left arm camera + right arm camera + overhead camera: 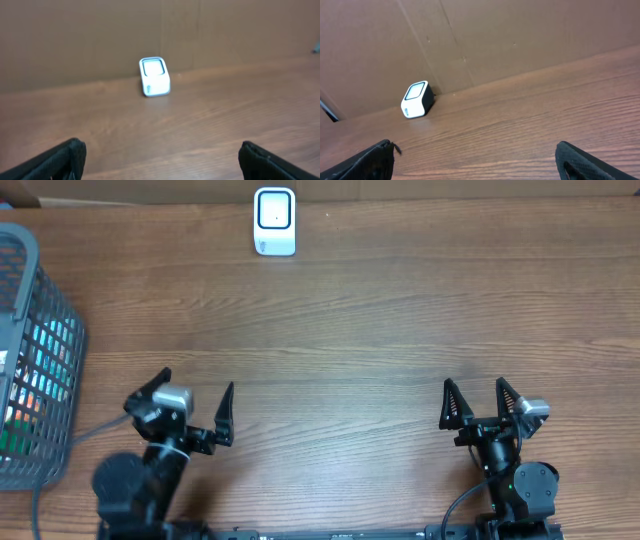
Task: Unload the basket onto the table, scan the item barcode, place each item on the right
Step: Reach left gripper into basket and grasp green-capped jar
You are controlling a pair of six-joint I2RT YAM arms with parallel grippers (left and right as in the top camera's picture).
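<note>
A white barcode scanner (274,220) with a dark window stands at the table's far edge, against the brown wall. It also shows in the left wrist view as the scanner (154,76) straight ahead, and in the right wrist view as the scanner (416,99) off to the left. Coloured items (30,385) lie inside a grey mesh basket (62,305) at the far left. My left gripper (197,382) (160,145) hovers open and empty near the front edge, right of the basket. On the right side, my right gripper (474,384) (474,145) is open and empty too.
Brown wood-grain table (340,330) stretches between the grippers and the scanner. A brown cardboard wall (520,35) closes the far side. A black cable (90,435) runs from the left arm's base toward the basket.
</note>
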